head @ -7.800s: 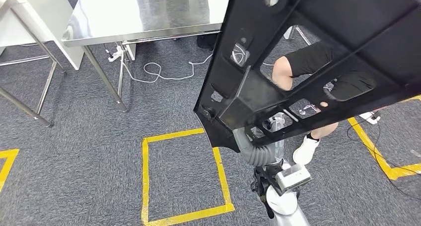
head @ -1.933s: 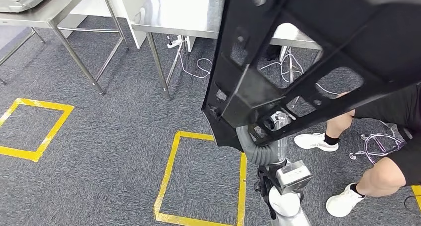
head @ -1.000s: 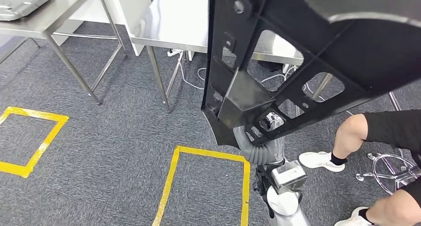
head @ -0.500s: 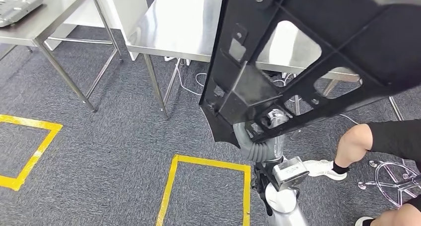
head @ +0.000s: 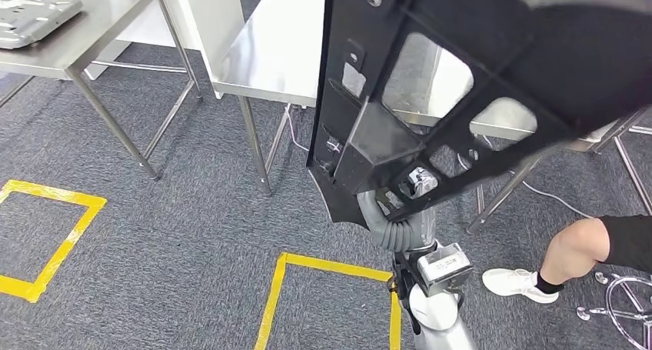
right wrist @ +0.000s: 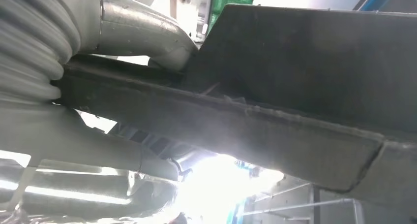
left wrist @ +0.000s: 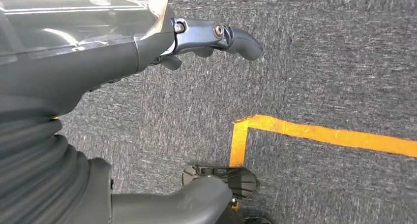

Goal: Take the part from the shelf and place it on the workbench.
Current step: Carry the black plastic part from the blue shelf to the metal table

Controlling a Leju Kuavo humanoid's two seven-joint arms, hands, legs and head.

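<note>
one part: black part point(head: 461, 81) held up by right hand point(right wrist: 64, 86), fingers clamped on its rim
workbench: workbench point(head: 269, 58) far ahead, beyond the part
left hand: left hand point(left wrist: 147, 42) hangs, holding nothing, fingers loosely curled

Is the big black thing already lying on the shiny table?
No. The black part is up in the air, tilted, held by the right robot hand. The table lies beyond it, and carpet shows below the part's lower end.

right arm point(head: 430, 304) raised, right hand point(right wrist: 123, 47) gripping, left hand point(left wrist: 147, 42) hanging, fingers point(left wrist: 231, 36) loosely curled
</note>
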